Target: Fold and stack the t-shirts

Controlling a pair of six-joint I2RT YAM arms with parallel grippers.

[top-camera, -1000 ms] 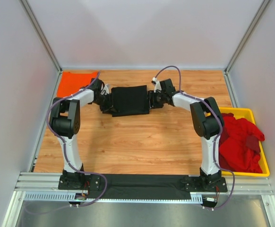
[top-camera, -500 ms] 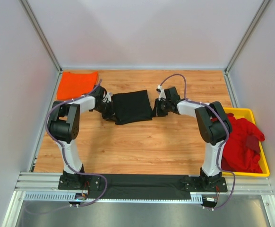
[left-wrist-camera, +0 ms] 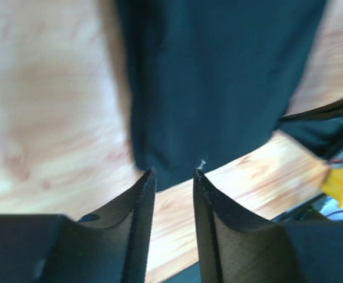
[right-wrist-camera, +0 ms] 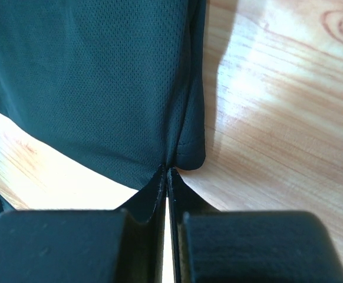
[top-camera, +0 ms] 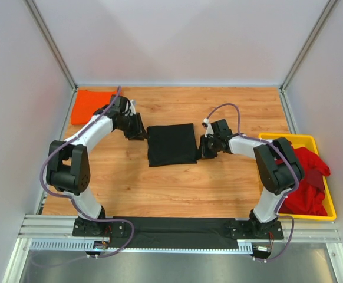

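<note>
A folded black t-shirt [top-camera: 171, 144] lies flat on the wooden table, mid-table. My right gripper [top-camera: 202, 147] sits at its right edge. In the right wrist view the right gripper [right-wrist-camera: 166, 171] is shut, pinching the hem of the black t-shirt [right-wrist-camera: 95, 76], whose creases run into the tips. My left gripper [top-camera: 141, 131] hangs off the shirt's left edge. In the left wrist view the left gripper [left-wrist-camera: 174, 174] is open with only bare wood between its fingers, the black t-shirt [left-wrist-camera: 213, 76] just beyond them. A folded orange t-shirt [top-camera: 92, 105] lies at the back left.
A yellow tray [top-camera: 332, 207] at the right edge holds crumpled red t-shirts [top-camera: 301, 177]. White walls close the back and both sides. A black mat [top-camera: 177, 231] lies along the near edge between the arm bases.
The black t-shirt has slid toward the near right with the right gripper, which has shut on its edge. The left gripper has let go and risen.
</note>
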